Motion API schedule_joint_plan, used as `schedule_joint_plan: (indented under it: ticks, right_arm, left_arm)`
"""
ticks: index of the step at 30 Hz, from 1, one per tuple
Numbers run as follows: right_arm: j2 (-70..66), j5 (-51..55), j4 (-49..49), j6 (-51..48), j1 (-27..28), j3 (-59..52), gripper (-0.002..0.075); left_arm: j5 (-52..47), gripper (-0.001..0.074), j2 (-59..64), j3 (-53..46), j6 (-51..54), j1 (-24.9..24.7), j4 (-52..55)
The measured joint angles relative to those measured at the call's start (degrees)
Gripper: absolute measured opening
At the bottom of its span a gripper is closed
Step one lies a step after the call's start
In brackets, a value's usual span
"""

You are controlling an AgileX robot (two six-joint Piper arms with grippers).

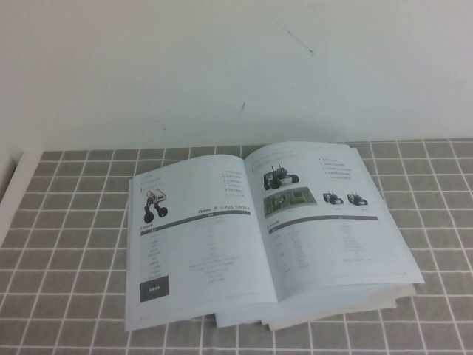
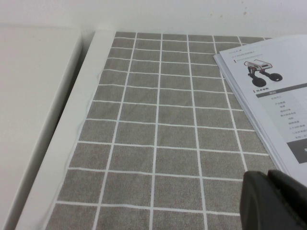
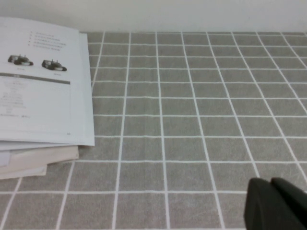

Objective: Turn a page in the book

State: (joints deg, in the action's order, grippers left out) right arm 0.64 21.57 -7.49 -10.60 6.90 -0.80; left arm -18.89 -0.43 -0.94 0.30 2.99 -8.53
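Note:
The book lies open on the checked cloth in the middle of the high view. Its right-hand sheet is the page, lying flat, with a black wheeled robot photo, two small pictures, a dark bar and a table. The left-hand sheet shows a white-topped robot. My left gripper is shut and empty over the cloth, just off the book's left edge. My right gripper is shut and empty over the cloth, well to the right of the page. Neither gripper shows in the high view.
A grey cloth with white grid lines covers the table. The white table edge runs along the cloth's left side. A white wall stands behind the table.

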Motion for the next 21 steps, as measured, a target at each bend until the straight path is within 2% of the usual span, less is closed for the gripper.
schedule_joint_plan:
  ticks: [21]
  right_arm:
    - [0.00, -0.34, -0.91, -0.65, 0.00, -0.09, -0.0003]
  left_arm:
    - [0.00, -0.0003, 0.00, 0.00, 0.00, 0.00, 0.00]
